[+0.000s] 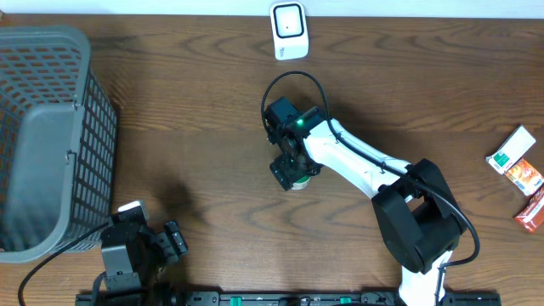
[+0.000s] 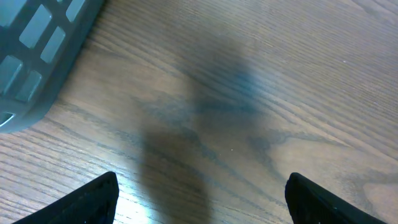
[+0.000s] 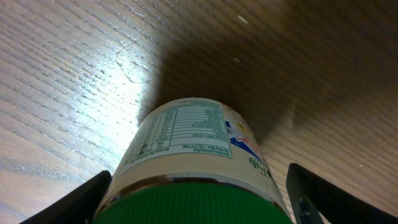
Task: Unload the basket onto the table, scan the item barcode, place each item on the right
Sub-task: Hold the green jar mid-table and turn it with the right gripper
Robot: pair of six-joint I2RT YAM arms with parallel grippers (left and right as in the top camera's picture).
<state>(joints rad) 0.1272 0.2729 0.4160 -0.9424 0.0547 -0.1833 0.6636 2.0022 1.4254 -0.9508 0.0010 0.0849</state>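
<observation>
A jar (image 3: 186,143) with a green lid and a cream label of printed text fills the right wrist view, seen from the lid end. My right gripper (image 3: 199,199) is open, with one finger on each side of it. From overhead the right gripper (image 1: 293,172) and the jar (image 1: 299,180) are over the middle of the table. The white scanner (image 1: 289,30) stands at the far edge, well beyond them. My left gripper (image 2: 202,199) is open over bare wood, near the front left corner (image 1: 174,242).
A grey mesh basket (image 1: 51,136) takes up the left side, and its corner (image 2: 37,50) shows in the left wrist view. Three small packets (image 1: 514,151) (image 1: 524,177) (image 1: 531,211) lie at the right edge.
</observation>
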